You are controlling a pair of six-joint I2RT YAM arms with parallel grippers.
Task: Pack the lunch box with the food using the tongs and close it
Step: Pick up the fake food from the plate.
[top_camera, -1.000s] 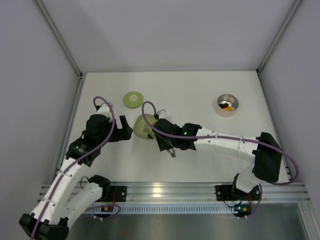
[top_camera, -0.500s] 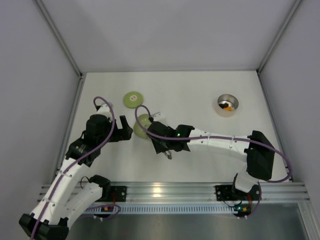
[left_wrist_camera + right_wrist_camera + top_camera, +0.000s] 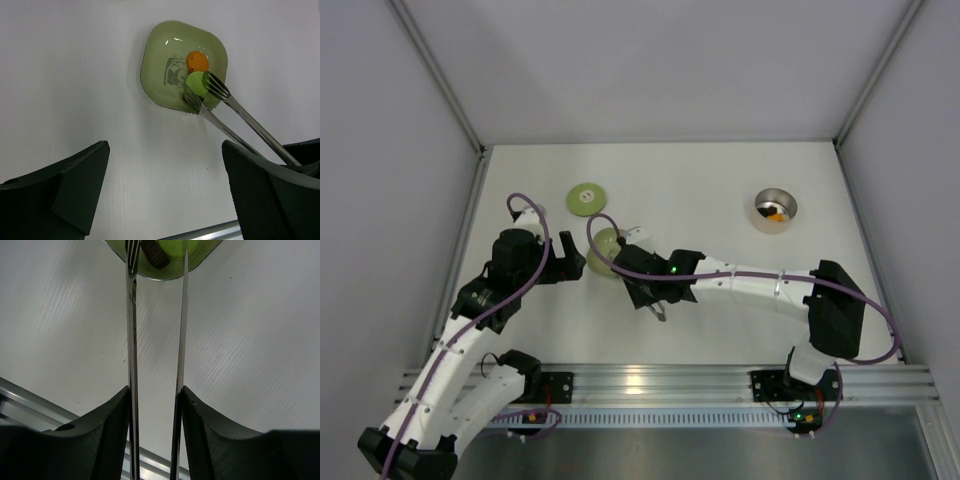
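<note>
The right gripper (image 3: 155, 405), clamped on the tongs (image 3: 132, 340), has slid further left. The tong tips now flank the green food piece (image 3: 196, 82) on the plate (image 3: 155, 75), beside an orange piece (image 3: 197, 61). The left gripper (image 3: 165, 145) hangs wide apart just left of the plate, crowding that side. The lunch box (image 3: 775, 209) sits upper right, across bare table (image 3: 720, 180). Its lid (image 3: 585, 198) lies above the plate.
</note>
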